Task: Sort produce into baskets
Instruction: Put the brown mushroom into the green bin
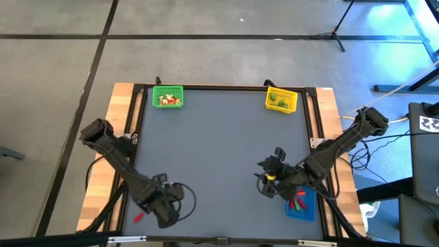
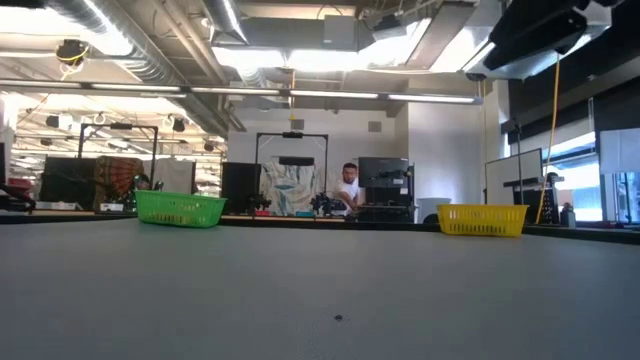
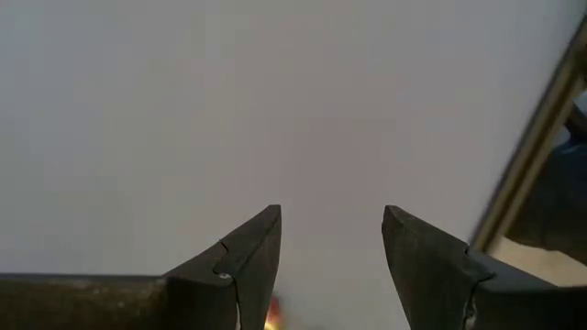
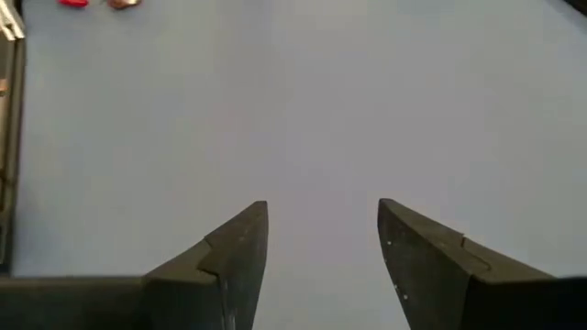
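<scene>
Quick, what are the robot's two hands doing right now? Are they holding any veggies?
Left gripper: open, holding nothing, low over the table's near-left part.
Right gripper: open, holding nothing, beside the blue basket.

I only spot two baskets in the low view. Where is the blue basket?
In the high view the blue basket sits at the table's near right corner, beside the right claw, holding red pieces; it is out of the low view.

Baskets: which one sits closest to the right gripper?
The blue basket, at the near right corner beside the right gripper. The green basket and yellow basket sit along the far edge.
</scene>
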Controlling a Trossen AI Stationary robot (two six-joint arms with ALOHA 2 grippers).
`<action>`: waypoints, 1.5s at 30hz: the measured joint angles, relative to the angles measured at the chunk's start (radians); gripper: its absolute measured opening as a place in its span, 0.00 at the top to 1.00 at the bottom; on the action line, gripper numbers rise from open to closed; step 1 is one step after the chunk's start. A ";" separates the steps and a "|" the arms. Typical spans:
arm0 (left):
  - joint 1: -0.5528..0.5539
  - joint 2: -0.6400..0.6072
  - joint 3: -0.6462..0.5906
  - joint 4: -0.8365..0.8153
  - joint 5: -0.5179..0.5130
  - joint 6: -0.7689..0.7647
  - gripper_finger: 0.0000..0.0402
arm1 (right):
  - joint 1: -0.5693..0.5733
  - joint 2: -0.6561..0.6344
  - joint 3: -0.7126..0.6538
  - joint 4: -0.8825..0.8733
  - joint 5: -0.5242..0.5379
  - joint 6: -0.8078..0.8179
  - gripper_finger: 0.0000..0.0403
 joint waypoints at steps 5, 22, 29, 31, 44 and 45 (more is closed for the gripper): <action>-0.076 0.000 0.000 0.001 0.031 -0.136 0.54 | -0.028 0.000 0.000 0.000 -0.001 -0.031 0.49; -0.255 0.000 0.000 -0.218 0.049 -0.785 0.54 | -0.032 0.000 0.000 0.000 0.038 -0.064 0.49; -0.259 0.029 0.000 -0.225 0.048 -0.886 0.54 | -0.031 0.001 -0.001 0.000 0.038 -0.063 0.49; -0.255 0.038 0.000 -0.213 0.048 -0.894 0.54 | -0.031 0.001 -0.001 0.000 0.038 -0.063 0.49; -0.254 0.155 0.000 -0.227 0.049 -0.894 0.54 | -0.031 0.001 -0.001 0.000 0.038 -0.063 0.49; -0.254 0.161 0.000 -0.233 0.049 -0.894 0.54 | -0.031 0.001 -0.001 0.000 0.038 -0.063 0.49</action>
